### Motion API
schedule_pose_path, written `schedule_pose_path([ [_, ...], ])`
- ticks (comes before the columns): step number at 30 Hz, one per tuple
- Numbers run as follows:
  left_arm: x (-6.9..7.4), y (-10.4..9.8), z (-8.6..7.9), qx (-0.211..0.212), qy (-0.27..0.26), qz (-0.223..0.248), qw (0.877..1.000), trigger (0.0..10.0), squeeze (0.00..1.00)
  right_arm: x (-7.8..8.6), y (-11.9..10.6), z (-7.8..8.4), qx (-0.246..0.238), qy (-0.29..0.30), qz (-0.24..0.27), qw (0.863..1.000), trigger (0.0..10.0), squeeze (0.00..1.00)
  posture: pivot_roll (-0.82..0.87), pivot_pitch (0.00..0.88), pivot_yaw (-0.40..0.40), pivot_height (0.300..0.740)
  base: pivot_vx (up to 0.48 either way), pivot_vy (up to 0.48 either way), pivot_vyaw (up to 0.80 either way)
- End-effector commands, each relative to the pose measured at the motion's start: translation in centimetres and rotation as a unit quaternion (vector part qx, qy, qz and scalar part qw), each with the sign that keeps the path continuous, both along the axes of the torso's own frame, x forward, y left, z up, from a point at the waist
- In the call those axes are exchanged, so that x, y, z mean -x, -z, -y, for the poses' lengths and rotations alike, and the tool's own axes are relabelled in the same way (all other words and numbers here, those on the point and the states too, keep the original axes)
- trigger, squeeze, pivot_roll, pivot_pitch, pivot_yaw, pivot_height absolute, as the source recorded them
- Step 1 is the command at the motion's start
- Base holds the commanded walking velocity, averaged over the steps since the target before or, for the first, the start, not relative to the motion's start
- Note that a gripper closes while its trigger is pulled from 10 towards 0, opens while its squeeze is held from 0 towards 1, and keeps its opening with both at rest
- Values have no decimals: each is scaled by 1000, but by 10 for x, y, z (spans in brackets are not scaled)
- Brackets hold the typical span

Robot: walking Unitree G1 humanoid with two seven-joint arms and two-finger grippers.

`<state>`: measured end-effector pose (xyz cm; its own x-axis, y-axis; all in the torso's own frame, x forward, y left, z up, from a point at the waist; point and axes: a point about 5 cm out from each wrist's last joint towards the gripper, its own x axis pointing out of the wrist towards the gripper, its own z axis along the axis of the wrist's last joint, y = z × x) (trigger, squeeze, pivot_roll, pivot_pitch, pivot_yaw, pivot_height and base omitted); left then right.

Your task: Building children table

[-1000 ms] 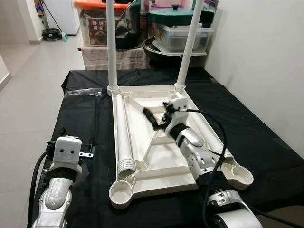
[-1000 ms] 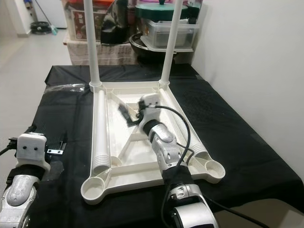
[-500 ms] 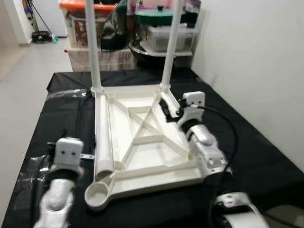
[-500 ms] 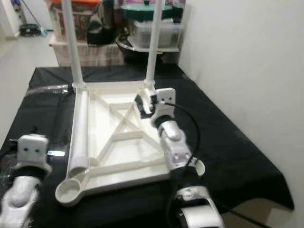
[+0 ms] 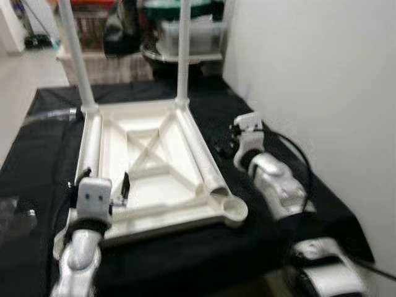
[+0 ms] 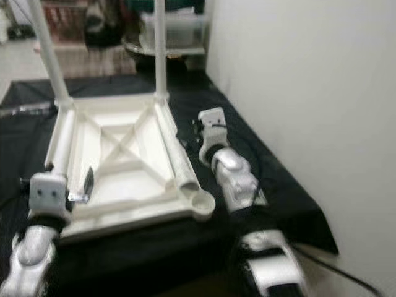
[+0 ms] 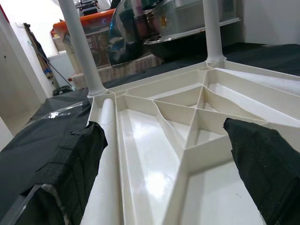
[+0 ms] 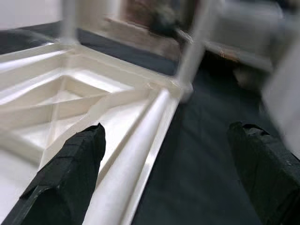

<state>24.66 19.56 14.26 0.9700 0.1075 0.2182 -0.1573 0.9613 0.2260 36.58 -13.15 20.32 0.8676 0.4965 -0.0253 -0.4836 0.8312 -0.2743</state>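
Note:
The white children's table top (image 5: 148,133) lies upside down on a black-covered table. Two white legs (image 5: 183,49) stand upright in its far corner sockets. One loose leg (image 5: 201,162) lies along its right rail and another (image 5: 90,145) along its left rail. The near right socket (image 5: 236,210) is empty. My left gripper (image 5: 103,182) hovers open over the near left part of the ribbed underside (image 7: 187,136). My right gripper (image 5: 226,141) is open just outside the right rail, above the black cloth, with the loose leg (image 8: 136,154) between its fingers' line of sight.
A white wall (image 5: 309,74) rises close along the right side. Behind the table stand storage boxes and pots (image 5: 179,34). Crumpled clear plastic (image 5: 52,114) lies at the far left of the black cloth (image 5: 272,154). The views are blurred.
The camera has swung right. My right gripper left the middle ribs and went out past the right rail. My left gripper came in from the cloth over the top's near left part.

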Motion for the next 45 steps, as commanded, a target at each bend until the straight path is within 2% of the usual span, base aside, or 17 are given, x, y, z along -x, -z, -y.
schedule_pose_path([
  [1, -1, 1, -2, -2, -3, -3, 1000, 10000, 0, 4, 0, -6, 23, -31, 14, 999, 10000, 0, 35, 0, -77, 740, 0, 0, 0],
  [3, -1, 2, -2, -2, -2, -3, 1000, 10000, 0, 4, 0, 7, 55, -45, 8, 997, 10000, 0, 35, 0, -77, 740, 0, 0, 0],
  [6, -1, 2, -3, -2, -2, -4, 1000, 10000, 0, 6, 2, 13, 76, -58, 1, 995, 10000, 0, 29, 0, -78, 740, 0, 0, 0],
  [7, -1, 2, -4, -2, -4, -4, 1000, 10000, 0, 11, 7, 16, 104, -89, -16, 990, 10000, 0, 30, 0, -78, 740, 0, 0, 0],
  [10, 1, 3, -8, -2, -12, -7, 1000, 10000, 0, 30, 24, 15, 151, -173, -61, 971, 10000, 0, 34, 0, -80, 740, 0, 0, 0],
  [13, 1, 3, -9, -3, -13, -7, 1000, 10000, 0, 35, 31, 12, 167, -193, -72, 964, 10000, 0, 37, 0, -78, 740, 0, 0, 0],
  [17, 1, 2, -10, -4, -14, -5, 1000, 10000, 0, 26, 38, 17, 195, -156, -79, 965, 10000, 0, 46, 0, -79, 740, 0, 0, 0],
  [24, 1, 1, -11, -5, -15, -5, 1000, 10000, 0, 18, 40, 19, 191, -115, -83, 971, 10000, 0, 48, 0, -78, 740, 0, 0, 0],
  [27, 1, 1, -11, -6, -15, -4, 1000, 10000, 0, 19, 44, 17, 197, -114, -88, 970, 10000, 0, 49, 0, -78, 740, 0, 0, 0],
  [28, 0, 1, -11, -6, -14, -4, 1000, 10000, 0, 29, 55, 12, 211, -146, -111, 960, 10000, 0, 50, 0, -77, 740, 0, 0, 0],
  [33, 0, 1, -12, -6, -14, -4, 1000, 10000, 0, 35, 59, 11, 219, -164, -120, 955, 10000, 0, 48, 0, -77, 740, 0, 0, 0],
  [37, 0, 1, -13, -6, -16, -4, 1000, 10000, 0, 37, 61, 13, 239, -185, -124, 945, 10000, 0, 46, 0, -79, 740, 0, 0, 0],
  [45, 0, 2, -12, -4, -17, -4, 1000, 10000, 0, 23, 58, 16, 242, -128, -109, 956, 10000, 0, 49, 0, -86, 740, 0, 0, 0],
])
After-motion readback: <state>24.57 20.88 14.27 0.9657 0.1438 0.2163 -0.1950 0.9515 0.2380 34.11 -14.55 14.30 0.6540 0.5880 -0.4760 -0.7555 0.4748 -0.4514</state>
